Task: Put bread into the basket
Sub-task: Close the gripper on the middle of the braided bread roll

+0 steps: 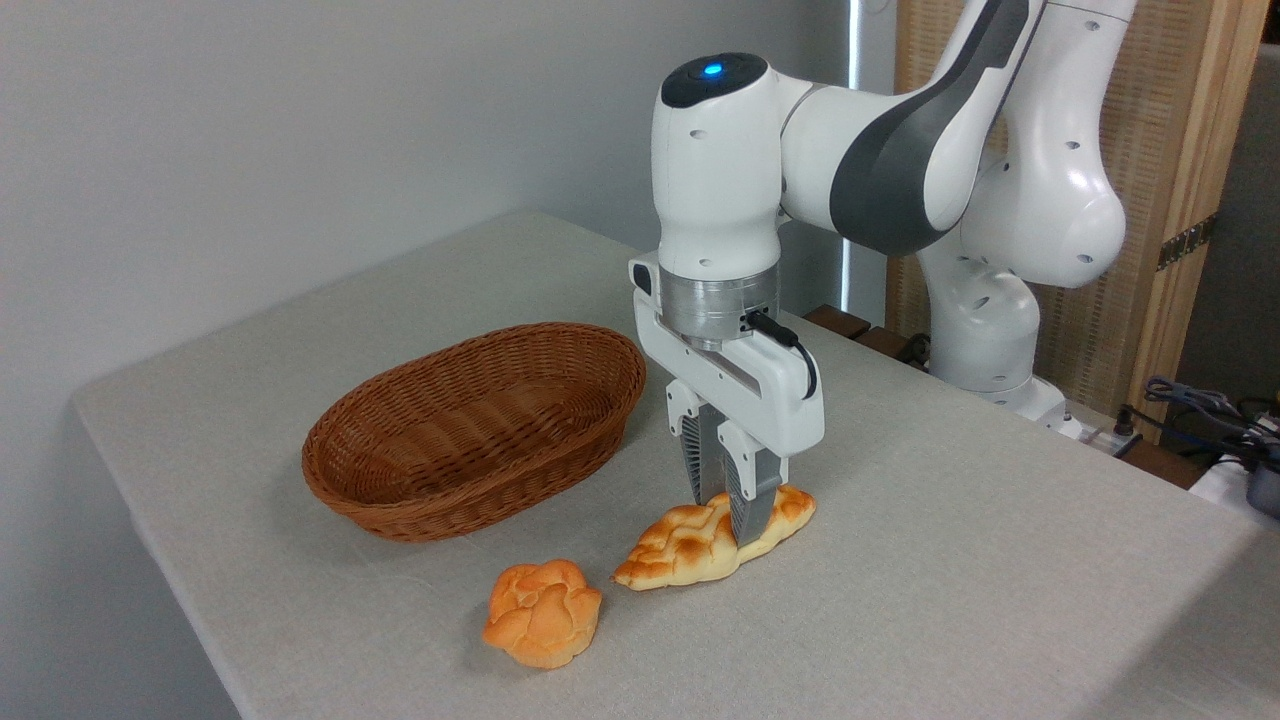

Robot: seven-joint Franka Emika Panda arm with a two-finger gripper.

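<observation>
Bun [543, 612] sits nearest, front of the table [950, 560], untouched and not the target. Just right of it and a bit behind lies the bread [690, 545], flat on the cloth, long axis running toward the right. Gripper [727, 505] is down over the right half of the loaf, fingers straddling it across the width, near finger [748, 510] against the front side. Looks pinched on the loaf, though real contact on the far side is hidden. Bread not lifted. Basket [480, 500] stands empty to the left, close by but apart from loaf and bun. Step in hand, I'd say: the grasp. Next needs a straight lift clear of the rim, move left, lower into the basket, release. Off-centre grip may let the free end droop.
</observation>
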